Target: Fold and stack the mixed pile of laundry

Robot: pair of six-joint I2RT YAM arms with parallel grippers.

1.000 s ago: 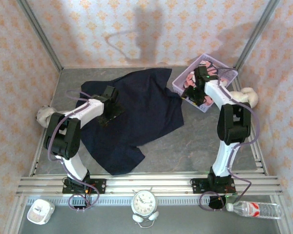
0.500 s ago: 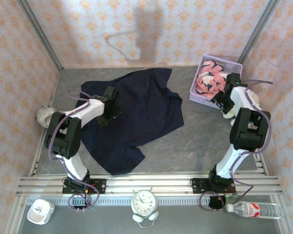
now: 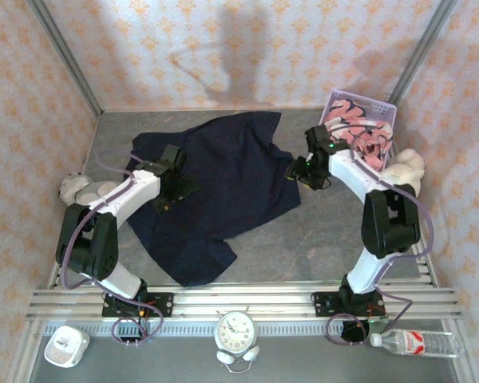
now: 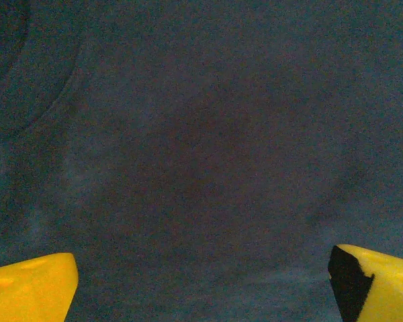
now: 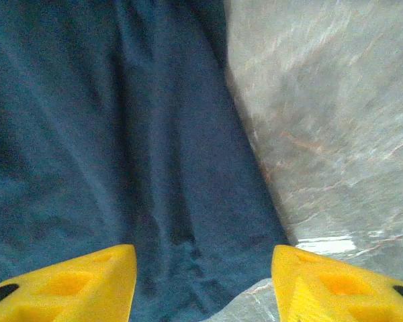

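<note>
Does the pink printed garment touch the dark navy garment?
Apart. In the top view the pink printed garment lies in the lavender basket; bare table separates it from the dark navy garment.

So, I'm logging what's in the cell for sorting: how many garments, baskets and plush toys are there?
Garments: 2 (navy garment, pink print garment)
Baskets: 1 (lavender basket)
Plush toys: 2 (left plush toy, right plush toy)
Total: 5

Peach floral-patterned walls [image 3: 303, 48] enclose a grey marbled tabletop [image 3: 319, 231], softly lit
</note>
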